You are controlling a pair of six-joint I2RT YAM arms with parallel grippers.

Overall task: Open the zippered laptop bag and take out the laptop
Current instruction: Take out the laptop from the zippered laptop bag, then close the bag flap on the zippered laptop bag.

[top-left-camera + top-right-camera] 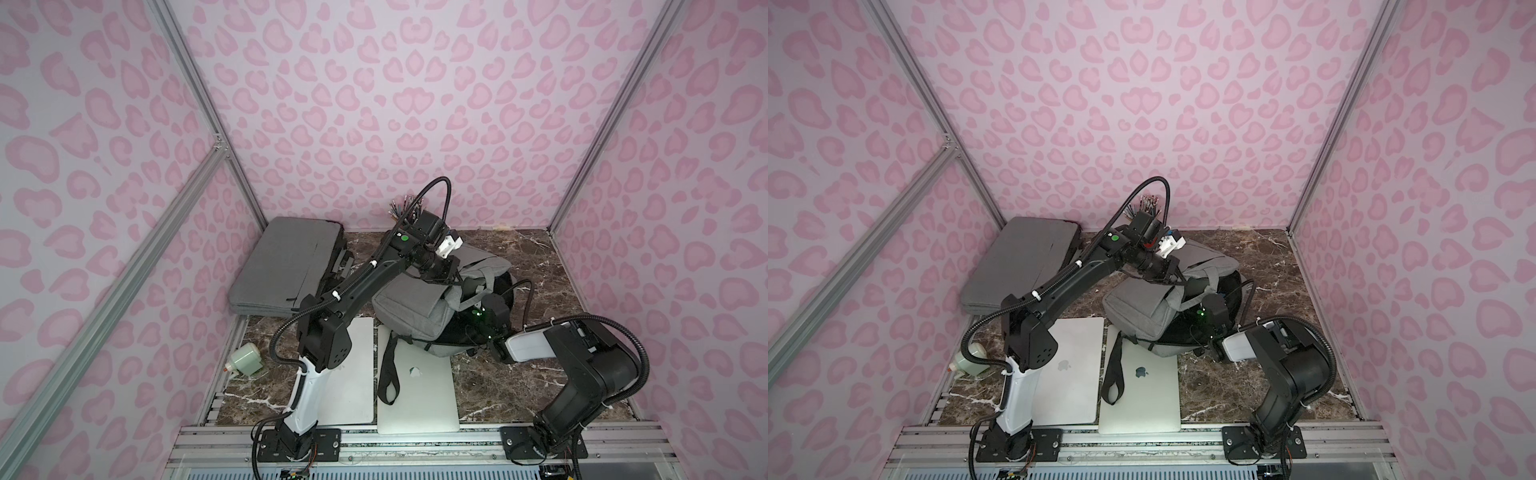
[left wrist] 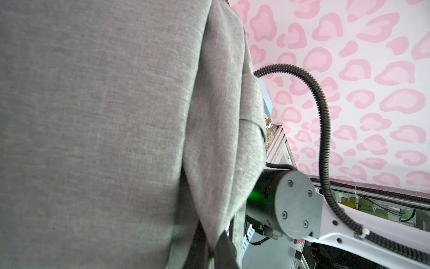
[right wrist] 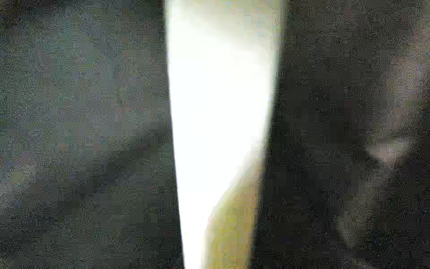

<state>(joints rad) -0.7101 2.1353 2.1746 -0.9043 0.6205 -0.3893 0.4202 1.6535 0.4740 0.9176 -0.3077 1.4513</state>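
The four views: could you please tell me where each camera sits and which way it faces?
Top views: high above the robot, looking down at marble table, gray bag and two laptops; left arm and right arm show.
Left wrist: on the left arm, against the bag's fabric, facing the right arm and pink wall.
Right wrist: apparently inside the bag, facing a bright slit; no robot part shows.
Shared: top and left wrist views both show bag and right arm.

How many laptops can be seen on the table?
2. The left laptop lies partly under the left arm; the right laptop lies beside it, its far edge under the grey backpack. More may be hidden inside the backpack.
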